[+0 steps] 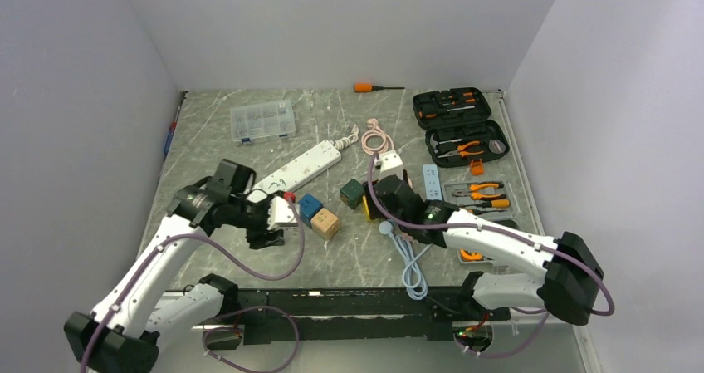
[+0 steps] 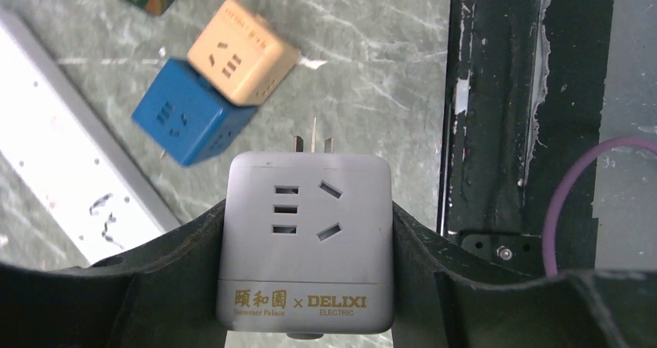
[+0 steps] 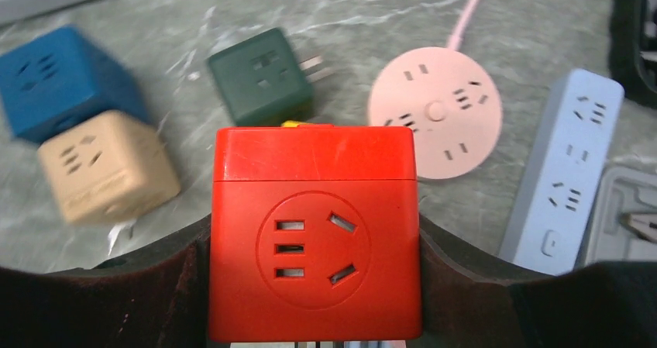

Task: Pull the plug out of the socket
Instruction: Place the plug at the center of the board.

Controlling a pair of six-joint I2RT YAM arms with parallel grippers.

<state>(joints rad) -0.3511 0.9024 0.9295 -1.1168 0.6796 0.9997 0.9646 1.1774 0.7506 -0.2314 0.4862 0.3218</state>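
Observation:
My left gripper (image 2: 310,236) is shut on a grey cube socket (image 2: 306,208) marked DELIXI. The cube's plug prongs (image 2: 314,140) stick out bare over the table and touch nothing. In the top view the left gripper (image 1: 281,215) hangs just left of the blue and tan cubes. My right gripper (image 3: 314,239) is shut on a red cube socket (image 3: 314,232), whose front holes are empty, with a yellow edge (image 3: 306,123) showing behind it. From above, the right gripper (image 1: 378,200) hides the red cube. The two held cubes are well apart.
A blue cube (image 1: 310,208) and a tan cube (image 1: 325,222) lie between the arms, a green cube (image 1: 350,193) beyond them. A white power strip (image 1: 299,167), a pink round socket (image 3: 434,111), a pale blue strip (image 3: 565,170), tool cases (image 1: 461,124) and a clear box (image 1: 262,121) are also there.

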